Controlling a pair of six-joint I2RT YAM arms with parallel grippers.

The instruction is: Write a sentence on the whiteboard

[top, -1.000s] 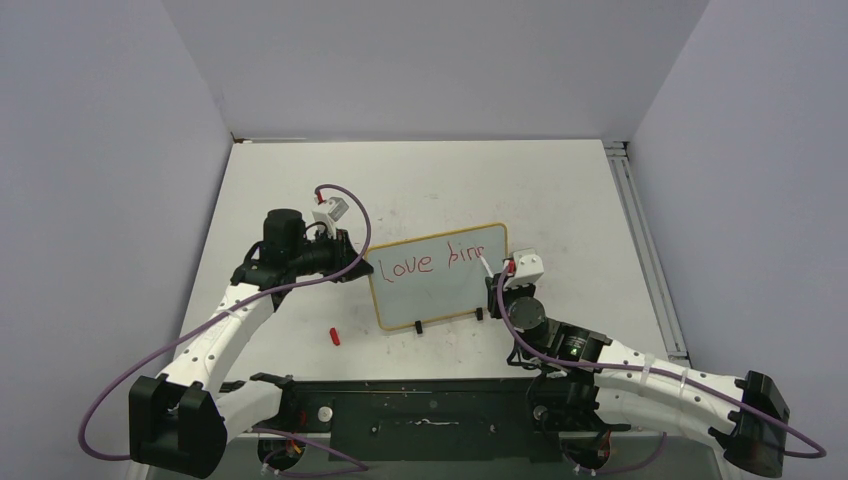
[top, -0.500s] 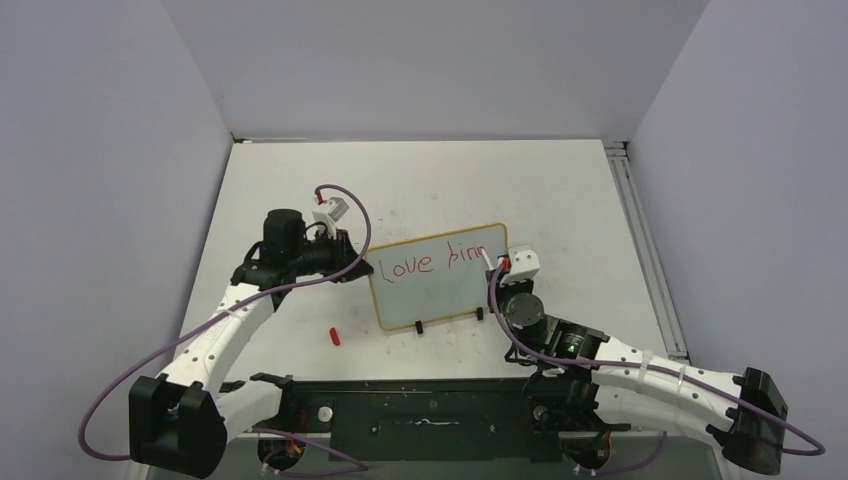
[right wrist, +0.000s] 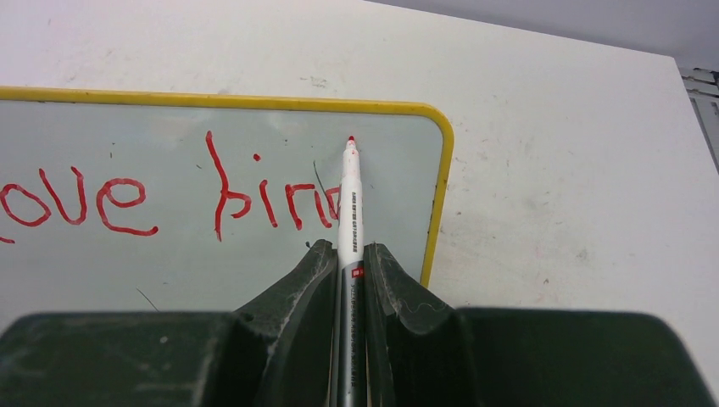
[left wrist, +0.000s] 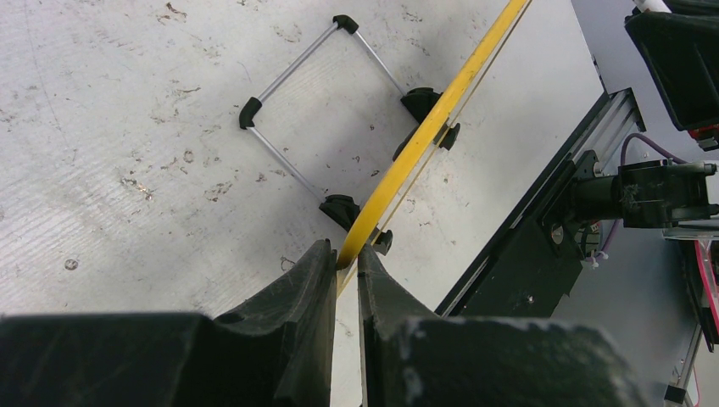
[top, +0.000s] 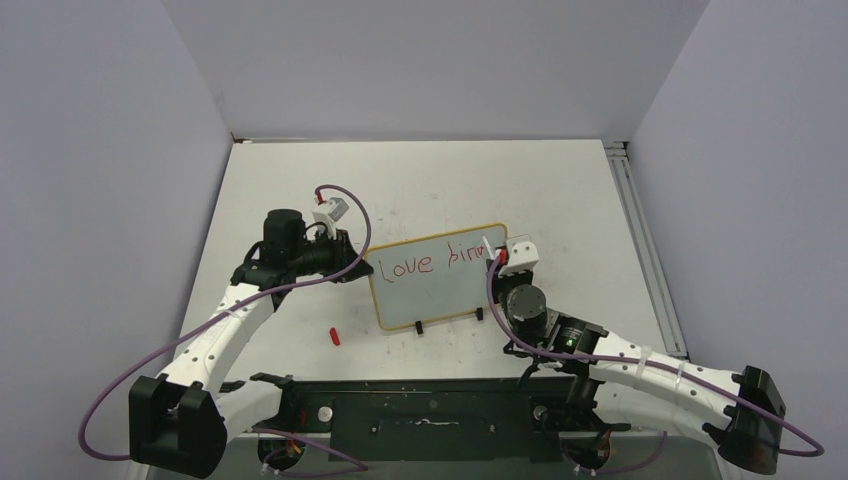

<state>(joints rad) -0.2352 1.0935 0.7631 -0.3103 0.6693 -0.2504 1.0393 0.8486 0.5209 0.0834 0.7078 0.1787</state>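
The right end effector (right wrist: 349, 254) is pinched on a red marker (right wrist: 348, 199) held lengthwise straight ahead, its tip at the whiteboard (right wrist: 169, 263) just right of the sentence (right wrist: 119, 203), while the board's opposite edge is clamped by the left end effector (left wrist: 346, 256).

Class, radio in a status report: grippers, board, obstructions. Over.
Left gripper shut on whiteboard frame. Right gripper shut on marker, tip near top-right corner. Sentence reads "love bin", unfinished. Red cap lies apart on table.
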